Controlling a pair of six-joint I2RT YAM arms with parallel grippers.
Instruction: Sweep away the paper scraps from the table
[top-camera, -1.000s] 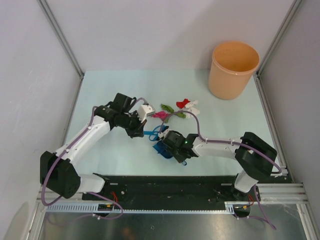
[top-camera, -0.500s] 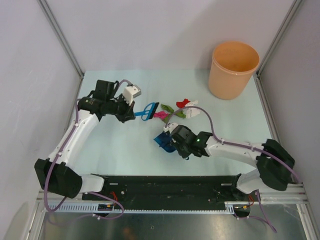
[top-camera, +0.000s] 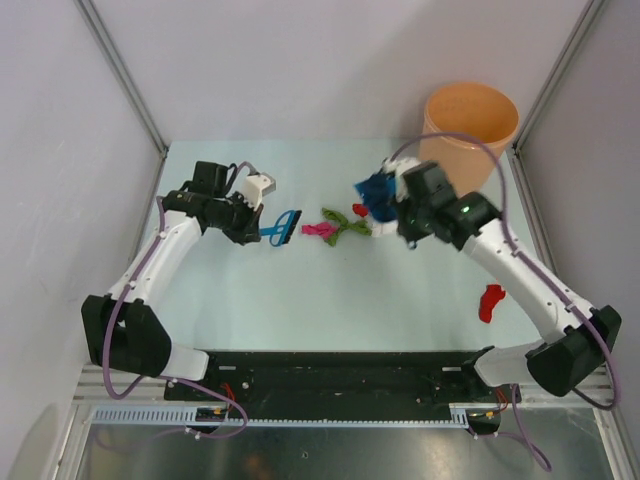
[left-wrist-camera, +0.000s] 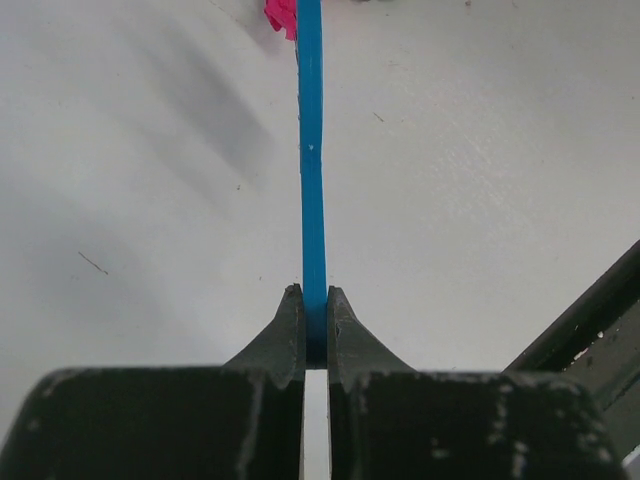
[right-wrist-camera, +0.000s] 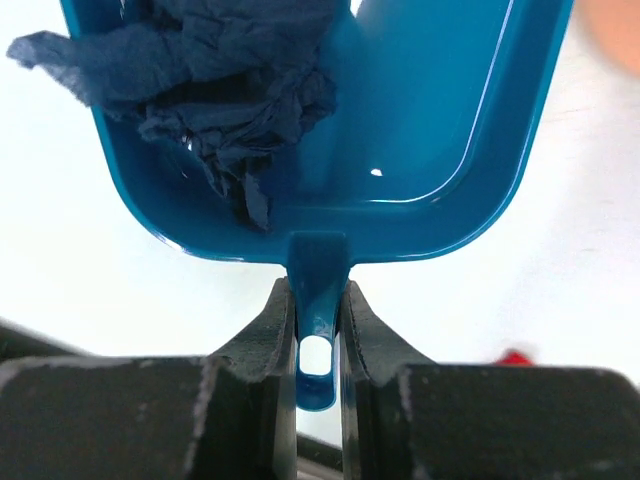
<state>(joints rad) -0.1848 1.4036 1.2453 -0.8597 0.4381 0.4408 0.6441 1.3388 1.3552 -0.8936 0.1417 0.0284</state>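
Top external shows one red crumpled paper scrap (top-camera: 490, 302) lying alone on the pale mint-green table (top-camera: 250, 300), near the right arm. Farther in, the left gripper (top-camera: 264, 231) is clamped on a thin blue plastic brush (top-camera: 287, 226), whose head is just beside a magenta wad (top-camera: 318, 230) and a green wad (top-camera: 345, 222). Beyond, the right gripper (top-camera: 398, 203) pinches the handle of a blue plastic dustpan (top-camera: 377, 190) carrying a dark crumpled wad (right-wrist-camera: 215, 70), in front of the round orange bin (top-camera: 470, 135).

No readable text, label or number anywhere
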